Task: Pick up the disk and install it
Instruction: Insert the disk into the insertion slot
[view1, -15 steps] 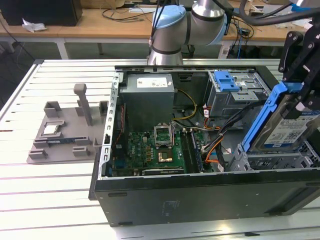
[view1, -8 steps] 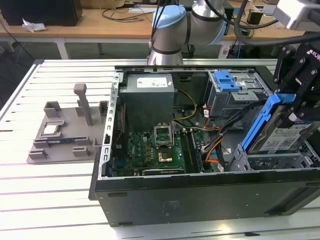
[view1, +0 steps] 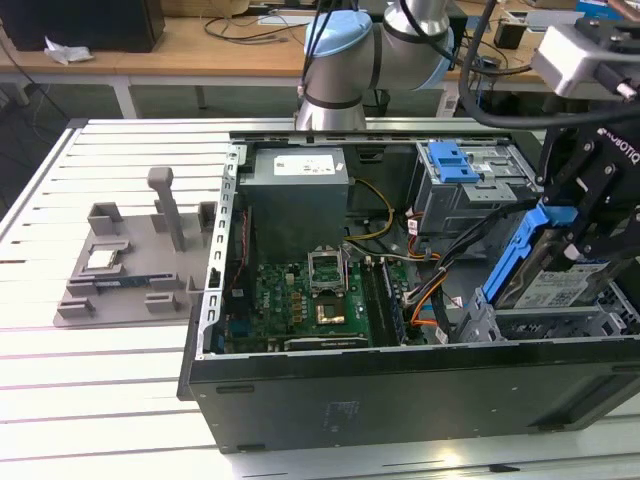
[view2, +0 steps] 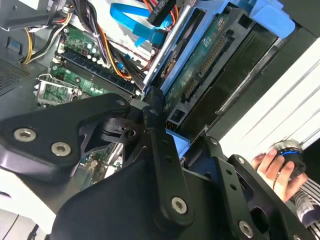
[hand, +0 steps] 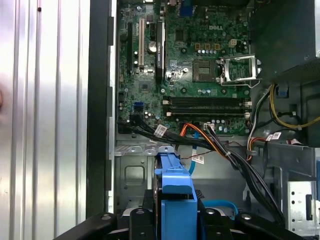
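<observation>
Exterior view: we see the gripper with its jaws clamped on the disk, which hangs tilted between them over the grey metal bay of the open computer case. A cable bundle runs just beside the jaws, between them and the motherboard; the drive cage with its blue bracket stands beyond them. First wrist view: we find the blue caddy between the jaws and the bundle crossing just ahead of them. Second wrist view: we add the disk's green circuit board and a person's hand outside the case.
</observation>
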